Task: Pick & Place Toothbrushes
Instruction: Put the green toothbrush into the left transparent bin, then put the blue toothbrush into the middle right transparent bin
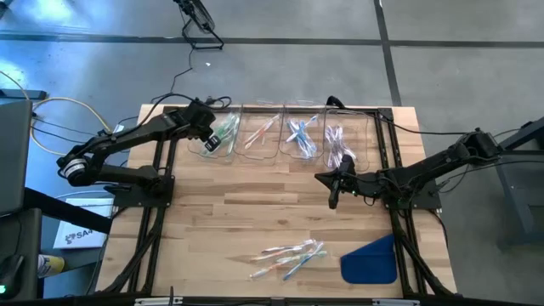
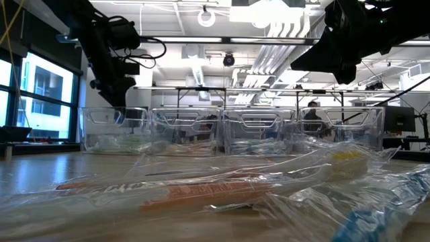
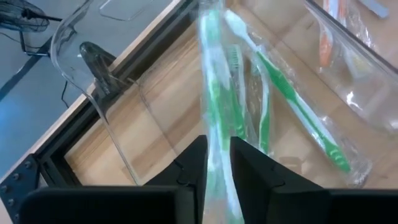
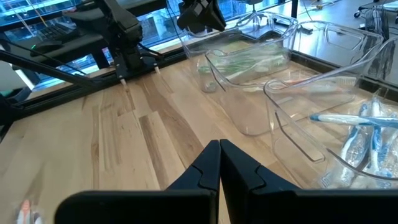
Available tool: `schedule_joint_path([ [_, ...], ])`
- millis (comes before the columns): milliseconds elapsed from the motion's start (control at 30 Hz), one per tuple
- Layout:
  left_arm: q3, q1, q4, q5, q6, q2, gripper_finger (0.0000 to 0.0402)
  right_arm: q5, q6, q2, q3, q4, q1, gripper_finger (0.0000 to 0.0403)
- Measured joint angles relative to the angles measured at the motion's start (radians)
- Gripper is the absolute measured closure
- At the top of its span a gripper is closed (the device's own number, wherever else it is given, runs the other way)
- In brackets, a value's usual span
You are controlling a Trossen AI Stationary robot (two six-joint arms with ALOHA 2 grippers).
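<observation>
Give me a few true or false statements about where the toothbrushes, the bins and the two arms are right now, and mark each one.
1. The left pincer is over the leftmost clear bin with nothing between its fingers. True.
2. The right pincer is holding a blue toothbrush. False: it is shut on nothing, above bare wood in front of the bins.
3. Four clear bins stand in a row at the table's far side. True.
4. The blue cloth lies inside a bin. False: it lies on the table near the front right corner.
5. A loose pile of wrapped toothbrushes lies near the front edge. True.
</observation>
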Motion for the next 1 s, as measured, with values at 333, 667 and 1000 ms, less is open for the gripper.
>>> schedule_joint_path([
  [333,0.000,0.000,0.028,0.027,0.014,0.000,0.0291,-0.001,0.000,0.000,0.000,0.010,0.000,0.0401],
  [667,0.000,-0.012,0.270,0.310,0.120,0.000,0.0289,-0.072,-0.032,0.000,0.000,0.117,0.000,0.0401],
  [1000,0.000,-0.266,0.380,0.318,0.286,-0.004,0.0288,-0.105,-0.036,0.000,0.000,0.203,0.000,0.0401],
])
